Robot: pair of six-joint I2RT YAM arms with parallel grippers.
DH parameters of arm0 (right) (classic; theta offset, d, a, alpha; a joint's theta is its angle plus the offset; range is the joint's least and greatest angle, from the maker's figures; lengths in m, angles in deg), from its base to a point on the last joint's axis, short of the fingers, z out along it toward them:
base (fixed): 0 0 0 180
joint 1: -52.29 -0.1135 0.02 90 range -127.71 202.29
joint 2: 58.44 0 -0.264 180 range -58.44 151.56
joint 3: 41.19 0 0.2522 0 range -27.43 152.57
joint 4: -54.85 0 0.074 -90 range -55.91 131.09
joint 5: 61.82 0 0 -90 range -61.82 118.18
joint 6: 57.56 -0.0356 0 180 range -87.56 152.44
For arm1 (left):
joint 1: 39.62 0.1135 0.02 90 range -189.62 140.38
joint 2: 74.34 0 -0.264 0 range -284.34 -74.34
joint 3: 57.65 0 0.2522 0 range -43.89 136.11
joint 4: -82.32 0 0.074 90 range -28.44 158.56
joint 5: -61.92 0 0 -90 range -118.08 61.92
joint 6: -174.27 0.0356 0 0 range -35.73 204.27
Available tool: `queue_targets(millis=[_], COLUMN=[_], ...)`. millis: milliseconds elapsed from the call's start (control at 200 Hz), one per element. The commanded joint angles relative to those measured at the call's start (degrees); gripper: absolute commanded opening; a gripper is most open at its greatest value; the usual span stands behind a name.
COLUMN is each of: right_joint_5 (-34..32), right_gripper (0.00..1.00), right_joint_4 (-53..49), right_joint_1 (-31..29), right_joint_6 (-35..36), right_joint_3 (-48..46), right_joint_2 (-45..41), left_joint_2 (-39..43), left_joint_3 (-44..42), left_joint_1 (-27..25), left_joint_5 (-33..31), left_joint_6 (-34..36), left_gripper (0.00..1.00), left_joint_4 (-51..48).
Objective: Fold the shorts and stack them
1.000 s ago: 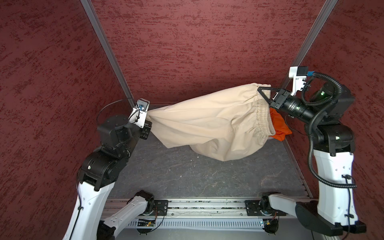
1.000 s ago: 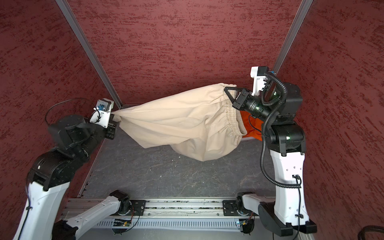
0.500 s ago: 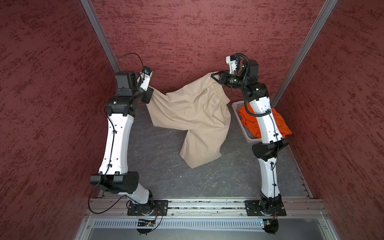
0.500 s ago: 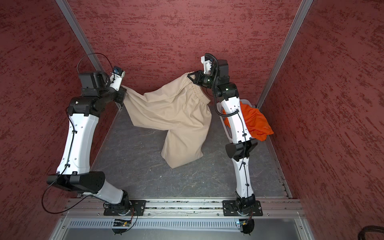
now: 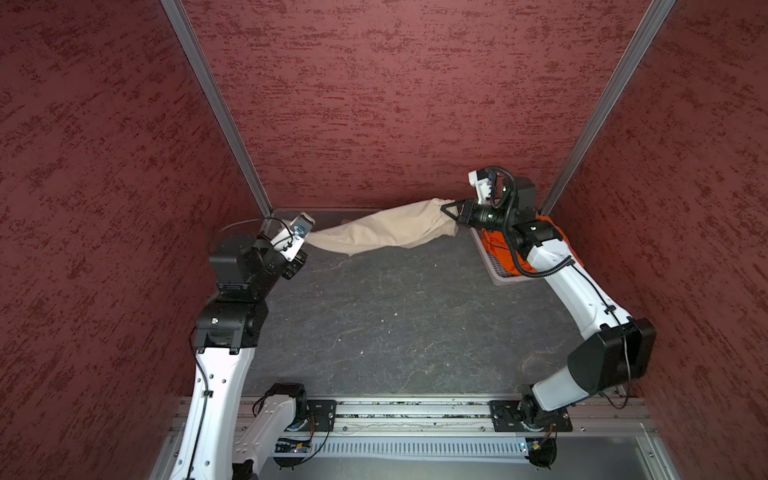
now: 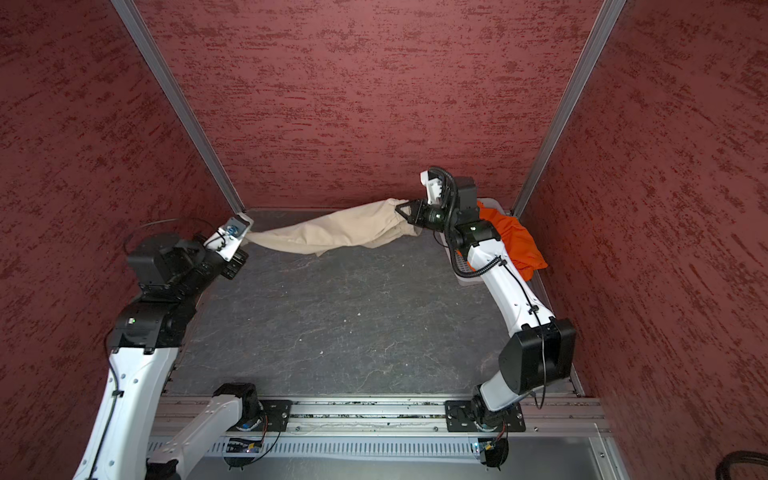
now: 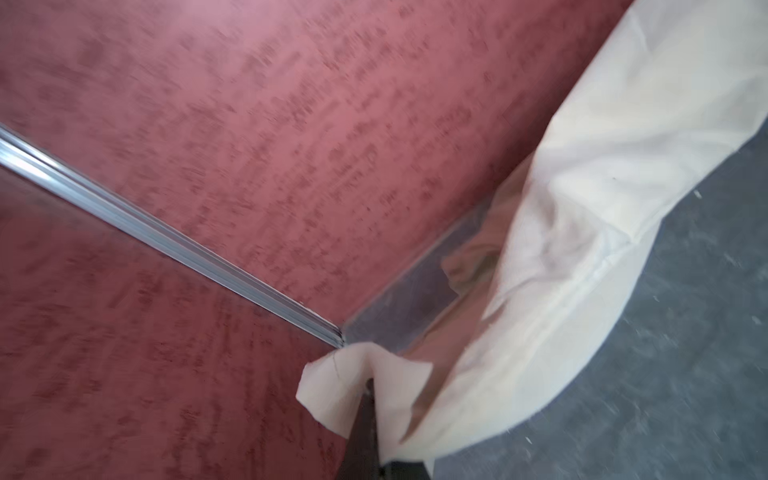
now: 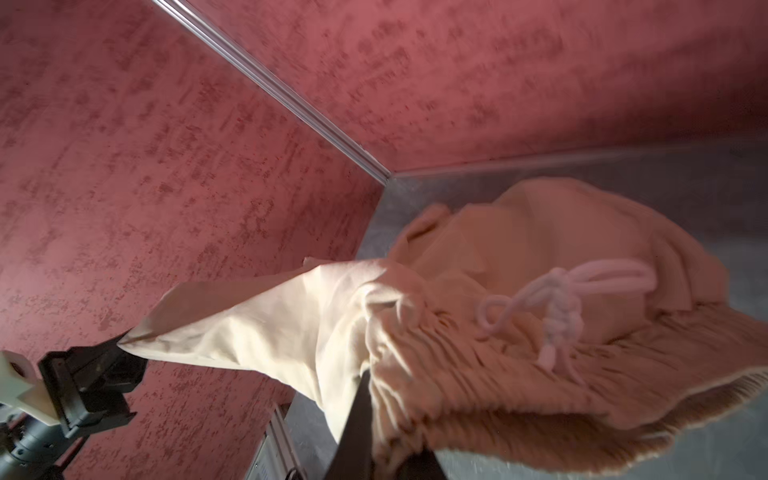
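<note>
Now, L to R: the left fingers (image 7: 363, 419) are seen clamped narrow on a cloth corner, prob. a leg hem, of the beige shorts (image 5: 386, 230), near the far-left corner of the worktop (image 5: 395, 324). From there the cloth is stretched w/ its long axis along the back edge. It is held in the air, well above the worktop. At the other end the right fingers (image 5: 451, 211) are shut on the gathered waistband, w/ the white drawstring (image 8: 557, 299) knotted just beside the grip. One end is thus held per arm, the shorts hang between them, and bare worktop lies on the near side, prob. where the cloth is to be laid flat. Further right, the orange shorts (image 6: 511, 237) are piled unfolded in the basket (image 5: 500, 276), partly hidden by the right arm. The left fingertips are hidden in both top views. Both wrist views are blurred, so the legs can't be told apart.
</note>
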Motion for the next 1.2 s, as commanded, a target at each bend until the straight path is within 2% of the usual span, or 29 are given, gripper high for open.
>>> queue_targets(millis=[0,145,255,481,671,797,917,1057,1142,1197], right_joint_5=[0.45,1.51,1.39,-1.69,-4.22,-4.51,-4.14,-3.93,-2.52,-2.20], right_gripper=[0.00,0.00,0.00,0.00,0.00,0.00,0.00,0.00,0.00,0.00], right_joint_4=[6.64,10.35,7.36,-7.81,-21.27,-27.49,-33.83,-37.43,-37.40,-37.55], right_joint_1=[1.39,1.42,1.39,1.95,2.10,2.09,2.06,2.06,1.49,1.18], right_joint_6=[-3.49,-7.19,-5.45,2.78,11.32,13.28,14.44,15.18,15.51,15.94], right_joint_3=[-13.44,-27.91,-27.41,-11.85,4.17,16.10,27.79,38.35,43.13,47.02], right_joint_2=[-2.03,-5.24,-6.96,-13.82,-20.02,-21.89,-20.27,-14.69,-9.34,-5.23], left_joint_2=[2.15,3.07,3.03,2.16,3.72,3.22,1.61,-2.60,-7.35,-10.71], left_joint_3=[-8.73,-14.85,-13.86,-2.01,12.32,21.97,28.48,30.61,32.20,33.96], left_joint_1=[-5.61,-13.76,-14.57,-15.38,-16.05,-16.14,-16.13,-15.82,-13.73,-10.58], left_joint_5=[-5.34,-14.13,-15.63,-19.37,-21.18,-21.38,-22.61,-24.83,-21.81,-17.10], left_joint_6=[2.85,0.48,-1.36,-5.78,-8.15,-8.09,-6.46,-2.28,-1.70,-2.22], left_gripper=[0.00,0.00,0.00,0.00,0.00,0.00,0.00,0.00,0.00,0.00], left_joint_4=[-4.09,-14.02,-17.55,-24.88,-29.52,-31.00,-29.64,-24.27,-21.77,-20.22])
